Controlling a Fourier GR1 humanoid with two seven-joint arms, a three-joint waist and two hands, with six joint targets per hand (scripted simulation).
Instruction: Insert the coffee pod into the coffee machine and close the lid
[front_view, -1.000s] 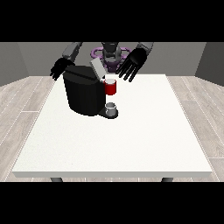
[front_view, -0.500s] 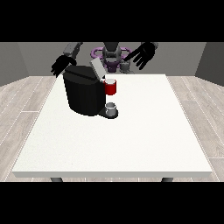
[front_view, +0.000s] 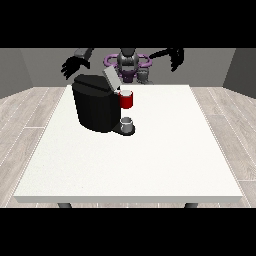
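The hand at the view's right has swung up and outward to the upper right of the frame, away from the coffee machine, fingers hanging relaxed and empty. The hand at the view's left hovers behind the machine, fingers spread. The lid stands open; the pod does not show plainly. A grey thing sits at the machine's base on the tabletop. Closing the lid looks undone.

Coffee machine on table's left-rear.
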